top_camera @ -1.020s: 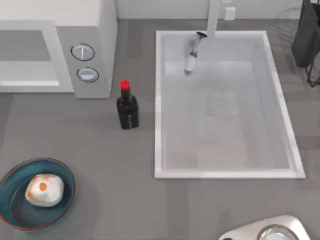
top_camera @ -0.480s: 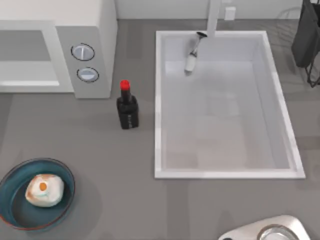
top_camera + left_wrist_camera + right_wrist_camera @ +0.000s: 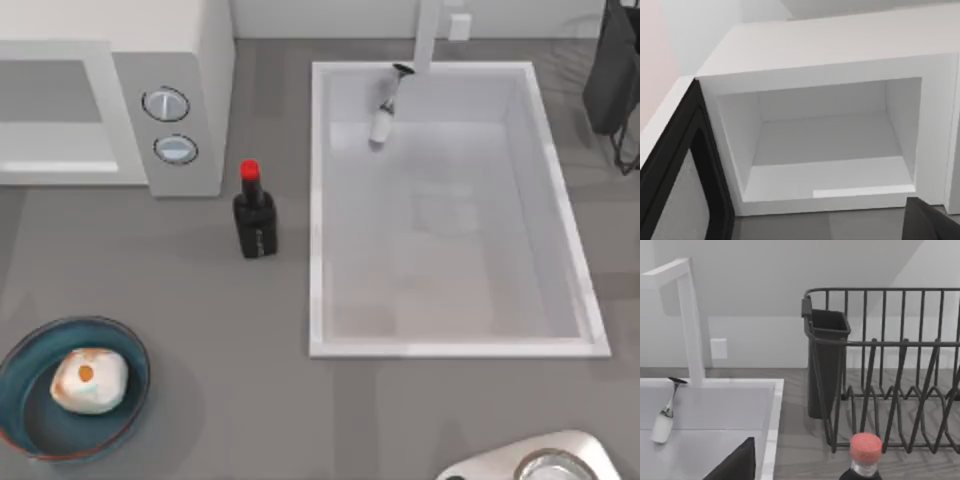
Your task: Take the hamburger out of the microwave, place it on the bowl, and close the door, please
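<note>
The hamburger (image 3: 88,380) lies inside the blue bowl (image 3: 30,412) at the table's front left corner. The white microwave (image 3: 170,60) stands at the back left. In the left wrist view the microwave (image 3: 840,45) has its dark-framed door (image 3: 670,165) swung open, and its cavity (image 3: 825,145) holds nothing. A dark part of my left gripper (image 3: 930,222) shows in front of that opening. A dark part of my right gripper (image 3: 735,462) shows over the sink, facing the dish rack.
A black bottle with a red cap (image 3: 254,215) stands right of the microwave. The white sink (image 3: 318,220) takes up the middle right, with a white-handled utensil under its faucet. A dark dish rack (image 3: 890,365) stands at the back right, a steel pan (image 3: 550,465) at the front right.
</note>
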You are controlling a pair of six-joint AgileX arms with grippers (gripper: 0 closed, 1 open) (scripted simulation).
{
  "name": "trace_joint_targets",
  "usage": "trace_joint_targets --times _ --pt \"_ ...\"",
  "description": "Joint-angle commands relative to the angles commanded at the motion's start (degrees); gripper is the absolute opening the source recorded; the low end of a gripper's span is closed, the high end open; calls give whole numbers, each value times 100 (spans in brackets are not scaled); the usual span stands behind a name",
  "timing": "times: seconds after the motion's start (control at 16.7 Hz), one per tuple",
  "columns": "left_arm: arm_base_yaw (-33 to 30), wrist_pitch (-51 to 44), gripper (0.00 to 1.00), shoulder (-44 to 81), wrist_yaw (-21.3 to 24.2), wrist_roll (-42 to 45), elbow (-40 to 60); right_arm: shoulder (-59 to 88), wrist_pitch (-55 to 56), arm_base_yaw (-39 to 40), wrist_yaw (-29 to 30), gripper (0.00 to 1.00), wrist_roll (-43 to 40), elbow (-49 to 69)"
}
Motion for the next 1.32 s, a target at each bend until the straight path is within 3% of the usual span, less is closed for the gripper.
trace_joint_targets --times 0.42,0.66,1.02,1.32 --pt "1959 -709 0 3911 1279 1968 2582 0 0 0 0 100 0 0" --pt "2887 -1195 0 6234 1775 2991 3901 0 0 0 0 100 0 0" --pt "3670 -1838 0 8386 2014 3975 5224 0 0 0 0 100 0 0" --pt "3927 -2193 0 9314 2006 4337 5747 0 0 0 0 100 0 0"
